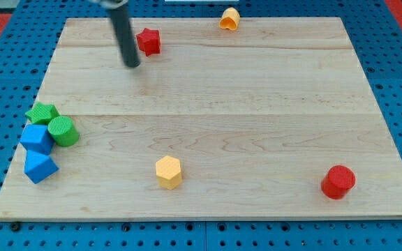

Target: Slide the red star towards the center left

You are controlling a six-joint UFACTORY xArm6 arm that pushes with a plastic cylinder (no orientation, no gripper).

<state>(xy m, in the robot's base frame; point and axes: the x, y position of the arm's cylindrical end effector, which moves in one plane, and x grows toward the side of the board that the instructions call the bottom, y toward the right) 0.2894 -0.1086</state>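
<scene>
The red star [148,41] lies near the view's top, left of the middle of the wooden board [208,97]. My tip [132,65] rests on the board just below and to the left of the star, a small gap apart from it. The dark rod rises from the tip toward the view's top edge.
A green star [42,112], a green cylinder [63,130] and two blue blocks [36,139] [40,166] cluster at the left edge. A yellow hexagon [168,171] lies bottom centre, a red cylinder [338,181] bottom right, a yellow-orange block [229,18] at the top edge.
</scene>
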